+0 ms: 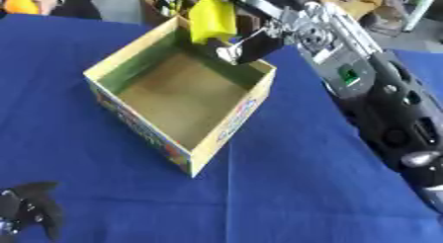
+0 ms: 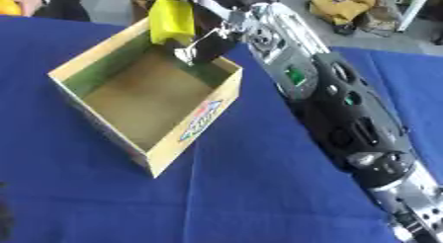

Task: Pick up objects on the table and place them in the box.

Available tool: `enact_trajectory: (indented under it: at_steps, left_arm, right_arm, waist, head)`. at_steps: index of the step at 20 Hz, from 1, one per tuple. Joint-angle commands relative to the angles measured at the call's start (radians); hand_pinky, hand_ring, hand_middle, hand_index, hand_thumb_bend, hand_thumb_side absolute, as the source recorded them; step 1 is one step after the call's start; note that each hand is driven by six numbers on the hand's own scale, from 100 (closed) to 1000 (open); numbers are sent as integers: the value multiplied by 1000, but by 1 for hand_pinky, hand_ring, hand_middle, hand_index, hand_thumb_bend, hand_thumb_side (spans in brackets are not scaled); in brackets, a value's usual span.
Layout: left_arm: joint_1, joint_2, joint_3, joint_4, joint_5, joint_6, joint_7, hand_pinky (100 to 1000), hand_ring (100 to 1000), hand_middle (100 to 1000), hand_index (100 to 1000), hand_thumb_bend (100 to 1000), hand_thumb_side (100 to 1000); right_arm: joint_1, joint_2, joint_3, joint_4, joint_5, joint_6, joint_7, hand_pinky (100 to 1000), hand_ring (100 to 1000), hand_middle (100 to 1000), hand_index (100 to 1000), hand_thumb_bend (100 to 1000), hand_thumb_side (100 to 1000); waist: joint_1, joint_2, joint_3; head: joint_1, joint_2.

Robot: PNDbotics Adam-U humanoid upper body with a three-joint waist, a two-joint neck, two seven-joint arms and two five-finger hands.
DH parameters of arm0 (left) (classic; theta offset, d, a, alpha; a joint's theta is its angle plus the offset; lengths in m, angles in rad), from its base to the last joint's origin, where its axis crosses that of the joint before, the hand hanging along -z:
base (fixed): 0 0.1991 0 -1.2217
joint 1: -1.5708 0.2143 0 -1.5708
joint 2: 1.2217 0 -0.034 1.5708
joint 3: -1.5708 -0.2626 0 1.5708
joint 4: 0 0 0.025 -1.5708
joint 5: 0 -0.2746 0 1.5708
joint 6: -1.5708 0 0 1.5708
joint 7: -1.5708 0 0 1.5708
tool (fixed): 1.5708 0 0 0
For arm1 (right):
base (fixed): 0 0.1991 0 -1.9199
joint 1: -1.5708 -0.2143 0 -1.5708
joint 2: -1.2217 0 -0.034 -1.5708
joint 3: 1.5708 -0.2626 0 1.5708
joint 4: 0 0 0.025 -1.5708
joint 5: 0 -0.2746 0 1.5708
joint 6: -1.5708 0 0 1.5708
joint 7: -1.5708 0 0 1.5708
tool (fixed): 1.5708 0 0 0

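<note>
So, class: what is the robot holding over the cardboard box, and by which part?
The right hand holds a yellow block-shaped object by its top and bottom; the left hand holds nothing.

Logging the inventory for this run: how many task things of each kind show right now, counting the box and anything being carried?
Cardboard box: 1, open and empty inside, on the blue table.
Yellow object: 1, held by the right hand above the box's far corner.
Total: 2.
The left hand rests idle at the lower left.

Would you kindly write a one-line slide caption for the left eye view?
Right hand holds a yellow object over the far corner of the open box on the blue cloth.
</note>
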Motion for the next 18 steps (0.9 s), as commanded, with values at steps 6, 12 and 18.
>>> enact_trajectory:
  at_steps: [6,12,18]
  left_arm:
    - [-14,-5,-8,-22,-3,-3,-8,331,441,444,725,100,1000]
    - [-16,-8,-9,-21,-2,-2,-12,331,441,444,725,100,1000]
    - [-15,-9,-8,-19,-2,-2,-12,332,442,444,725,100,1000]
  right_arm:
    - [-38,51,24,51,62,-15,12,669,511,248,344,100,215]
    - [-36,94,53,84,166,-27,20,652,518,258,356,100,185]
    - [-36,108,69,97,236,-37,33,680,602,387,549,100,253]
  waist:
    - [5,-16,16]
    - [4,-17,18]
    - [1,-18,21]
  head:
    - [-14,-21]
    - [-17,-22]
    - [-21,-21]
